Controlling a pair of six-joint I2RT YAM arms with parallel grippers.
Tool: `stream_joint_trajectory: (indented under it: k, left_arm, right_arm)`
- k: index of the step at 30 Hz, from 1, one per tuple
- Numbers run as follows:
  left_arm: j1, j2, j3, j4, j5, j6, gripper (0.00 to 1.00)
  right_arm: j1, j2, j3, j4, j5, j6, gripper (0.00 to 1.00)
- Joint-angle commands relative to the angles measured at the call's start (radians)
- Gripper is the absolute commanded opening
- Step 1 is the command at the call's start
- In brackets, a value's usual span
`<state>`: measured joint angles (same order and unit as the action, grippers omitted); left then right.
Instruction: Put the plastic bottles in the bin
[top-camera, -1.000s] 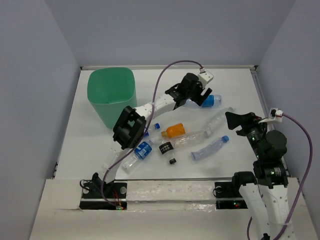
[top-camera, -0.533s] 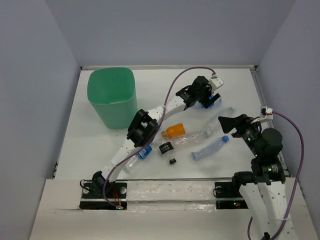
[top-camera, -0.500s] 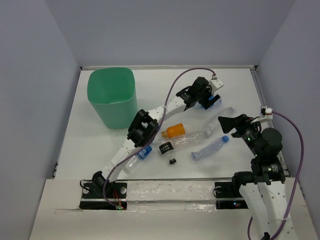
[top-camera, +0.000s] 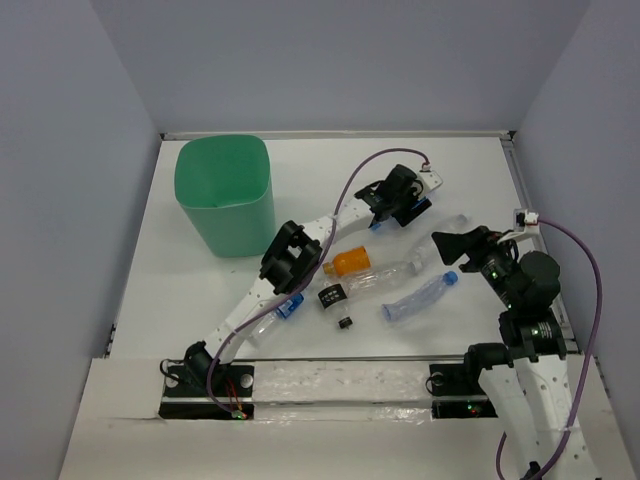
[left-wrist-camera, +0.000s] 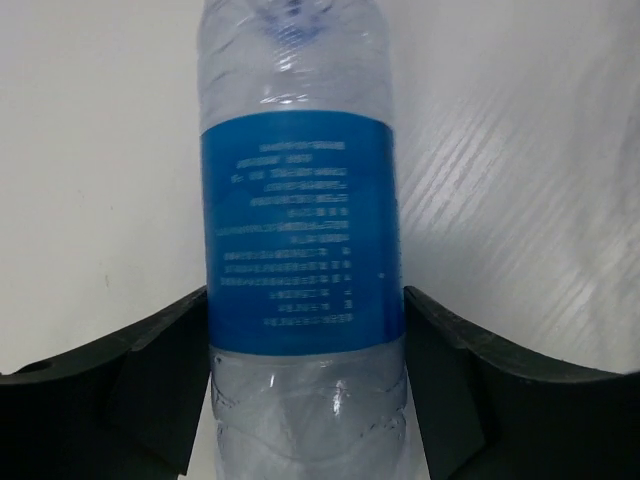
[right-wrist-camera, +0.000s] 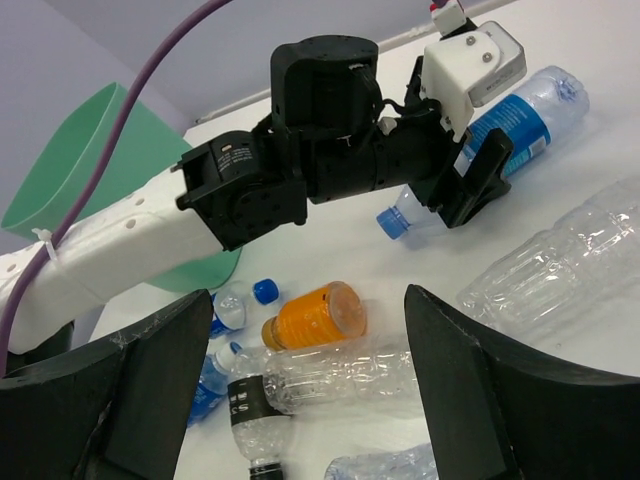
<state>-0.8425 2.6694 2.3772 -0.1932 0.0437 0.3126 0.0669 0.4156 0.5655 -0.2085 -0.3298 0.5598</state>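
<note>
Blue-labelled bottle (left-wrist-camera: 300, 250), far counter (left-wrist-camera: 520, 150): left gripper (left-wrist-camera: 305, 300) straddling it, grip not tellable; next clamp firmly, lift toward bin (top-camera: 240, 225).

Bottles (top-camera: 385, 274) scattered on a white worktop (top-camera: 190, 290), green bin (top-camera: 224, 190) at far left.
Left fingers (top-camera: 412, 208) point down beyond an orange bottle (top-camera: 350, 262); right fingers (top-camera: 450, 243) hang near a clear bottle (top-camera: 420, 297) lying flat.

Seemingly a black cap (top-camera: 345, 321) on table (top-camera: 180, 290).
</note>
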Motion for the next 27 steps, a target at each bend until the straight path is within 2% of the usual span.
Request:
stream_joint_trajectory:
  k: [1, 2, 4, 9, 14, 16, 19, 21, 22, 27]
  left_arm:
    - [0.000, -0.046, -0.034, 0.003, -0.103, 0.037, 0.75]
    - [0.002, -0.058, -0.059, 0.021, -0.111, 0.040, 0.69]
    - [0.006, -0.091, -0.108, 0.072, -0.122, 0.031, 0.64]
    - [0.036, -0.163, -0.116, 0.144, -0.097, -0.055, 0.52]
    - [0.074, -0.357, -0.115, 0.233, 0.021, -0.174, 0.52]
    - [0.086, -0.480, -0.128, 0.277, 0.050, -0.232, 0.53]
    - [0.114, -0.639, -0.243, 0.349, 0.070, -0.280, 0.54]
    - [0.135, -0.799, -0.372, 0.422, 0.065, -0.306, 0.54]
    - [0.144, -0.894, -0.447, 0.449, 0.053, -0.344, 0.54]
    - [0.285, -1.121, -0.665, 0.486, 0.045, -0.487, 0.55]
  right_arm:
    - [0.005, 0.006, -0.003, 0.060, 0.003, -0.018, 0.82]
    - [0.005, 0.008, -0.004, 0.067, 0.002, -0.014, 0.82]
    - [0.005, 0.017, -0.013, 0.080, 0.000, -0.008, 0.82]
    - [0.005, 0.037, -0.019, 0.067, 0.047, -0.001, 0.82]
    - [0.005, 0.037, -0.047, 0.023, 0.178, 0.025, 0.84]
    - [0.005, 0.051, -0.067, 0.026, 0.222, 0.058, 0.89]
    - [0.005, 0.113, -0.098, 0.060, 0.282, 0.080, 0.95]
    - [0.005, 0.181, -0.087, 0.089, 0.314, 0.077, 0.99]
    - [0.005, 0.204, -0.079, 0.096, 0.324, 0.077, 0.99]
    - [0.005, 0.305, -0.056, 0.144, 0.391, 0.084, 1.00]
